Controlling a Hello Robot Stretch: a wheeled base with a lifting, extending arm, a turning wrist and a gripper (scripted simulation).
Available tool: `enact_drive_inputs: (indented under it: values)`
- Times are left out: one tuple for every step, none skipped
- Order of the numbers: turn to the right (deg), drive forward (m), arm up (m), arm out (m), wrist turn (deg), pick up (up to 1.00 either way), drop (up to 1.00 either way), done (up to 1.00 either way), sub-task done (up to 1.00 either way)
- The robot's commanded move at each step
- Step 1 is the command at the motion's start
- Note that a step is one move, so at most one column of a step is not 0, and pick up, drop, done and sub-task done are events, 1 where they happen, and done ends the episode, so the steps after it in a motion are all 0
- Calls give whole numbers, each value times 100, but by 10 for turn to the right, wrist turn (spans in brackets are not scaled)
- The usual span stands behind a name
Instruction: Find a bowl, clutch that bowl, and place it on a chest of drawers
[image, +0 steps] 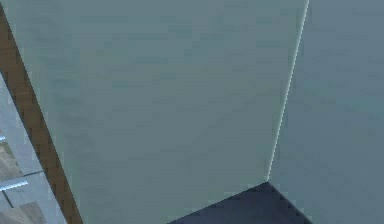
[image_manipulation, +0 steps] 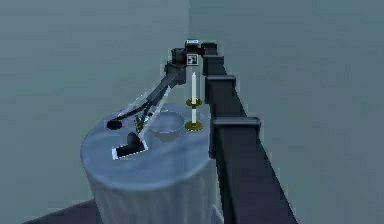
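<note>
Dark arm stretches to the round table, where the bowl stands by 2 candles near the gripper — grasping step, I think, yet I cannot tell if it holds anything — next, a lift.

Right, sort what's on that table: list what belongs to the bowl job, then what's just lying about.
For the job:
- bowl

Lying about:
- candles, two, upright
- dark flat thing
- round table under them all
</note>
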Motion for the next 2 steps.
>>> enact_drive_inputs:
  values:
    - [0,0,0,0,450,0,0,0,0]
    - [0,0,0,0,450,0,0,0,0]
